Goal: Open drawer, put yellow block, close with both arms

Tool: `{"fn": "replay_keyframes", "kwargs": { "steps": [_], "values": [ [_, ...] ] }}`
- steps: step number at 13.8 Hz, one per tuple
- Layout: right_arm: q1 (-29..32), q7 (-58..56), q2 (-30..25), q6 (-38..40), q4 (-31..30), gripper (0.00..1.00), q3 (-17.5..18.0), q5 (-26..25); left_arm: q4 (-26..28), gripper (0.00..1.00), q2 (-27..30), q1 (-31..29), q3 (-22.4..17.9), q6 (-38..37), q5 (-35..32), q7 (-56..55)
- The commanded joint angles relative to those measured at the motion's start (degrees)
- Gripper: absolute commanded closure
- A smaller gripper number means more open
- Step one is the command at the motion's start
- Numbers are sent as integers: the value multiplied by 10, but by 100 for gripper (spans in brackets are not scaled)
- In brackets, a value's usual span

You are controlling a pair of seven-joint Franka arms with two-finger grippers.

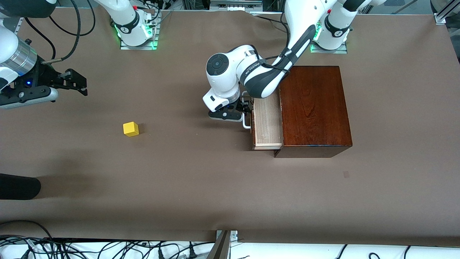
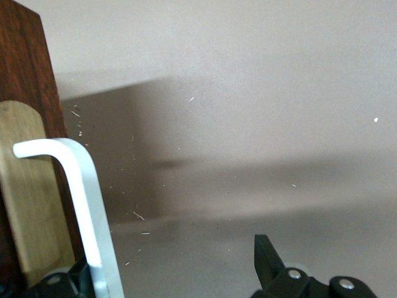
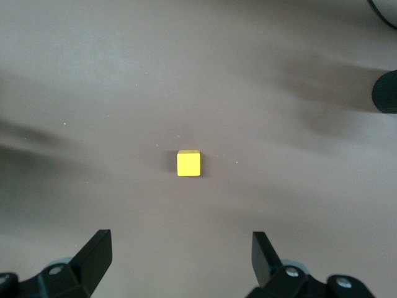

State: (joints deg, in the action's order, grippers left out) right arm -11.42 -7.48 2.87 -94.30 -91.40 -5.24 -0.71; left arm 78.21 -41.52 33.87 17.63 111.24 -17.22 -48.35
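Note:
The drawer (image 1: 267, 122) stands partly pulled out of the dark mahogany box (image 1: 314, 108), its pale tray empty. Its white bar handle (image 1: 246, 124) faces the right arm's end of the table. My left gripper (image 1: 241, 109) is at the handle, open. In the left wrist view the handle (image 2: 87, 198) lies between the spread fingers of the left gripper (image 2: 167, 267), close to one of them. The yellow block (image 1: 130, 128) sits alone on the brown table. My right gripper (image 1: 77, 84) hangs open and empty over the table. In the right wrist view the block (image 3: 188, 163) lies ahead of the right gripper (image 3: 181, 248).
A dark rounded object (image 1: 18, 186) lies at the table's edge toward the right arm's end, nearer the front camera than the block; it also shows in the right wrist view (image 3: 386, 91). Brown cloth covers the table (image 1: 201, 187). Cables run along the front edge.

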Motion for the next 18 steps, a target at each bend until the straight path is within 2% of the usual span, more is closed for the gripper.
{"fn": "replay_keyframes", "kwargs": {
  "steps": [1,4,7,10,12,15,18],
  "values": [
    [6,-5,17,2,15,0,4,4,-24,0,41,-29,7,-36,16,46],
    [6,-6,42,-24,13,0,3,16,-24,0,86,-51,9,-120,16,124],
    [6,-5,60,-28,13,0,3,15,-24,0,107,-72,7,-165,17,183],
    [2,-10,127,-26,13,0,6,6,-24,0,135,-121,10,-179,17,228],
    [2,-14,142,-31,12,0,7,6,-24,0,158,-156,10,-184,17,236],
    [1,-15,164,-118,-38,0,7,10,-24,0,185,-196,11,-224,18,268],
    [1,-14,167,-205,-108,0,7,12,-24,0,214,-262,9,-254,30,370]
  ]
}}
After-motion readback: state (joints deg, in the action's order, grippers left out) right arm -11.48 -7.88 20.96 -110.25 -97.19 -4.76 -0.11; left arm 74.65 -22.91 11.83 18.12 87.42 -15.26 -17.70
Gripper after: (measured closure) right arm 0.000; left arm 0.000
